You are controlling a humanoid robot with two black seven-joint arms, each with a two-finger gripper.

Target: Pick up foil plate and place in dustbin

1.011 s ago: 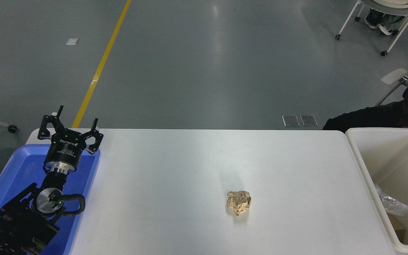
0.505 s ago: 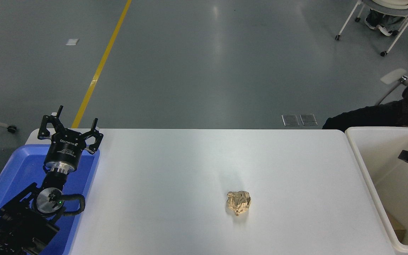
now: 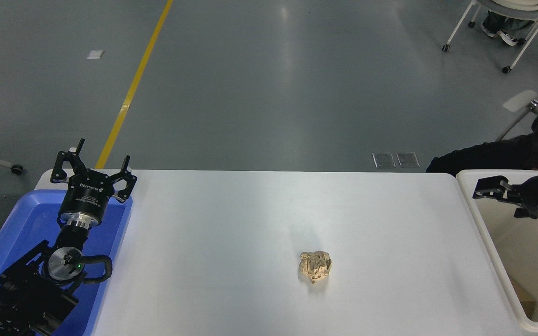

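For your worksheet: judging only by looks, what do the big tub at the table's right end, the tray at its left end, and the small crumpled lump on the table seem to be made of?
The dustbin: probably plastic, cream-white, with smooth walls and a rounded rim. The blue tray: likely plastic too, glossy and evenly coloured, with rounded corners. The crumpled ball: apparently paper, tan and matte, with sharp creases.

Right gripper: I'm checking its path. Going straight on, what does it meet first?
Pointing left above the cream-white plastic dustbin, the right gripper either meets that bin's left rim first or passes over it, then over the white table; height unclear.
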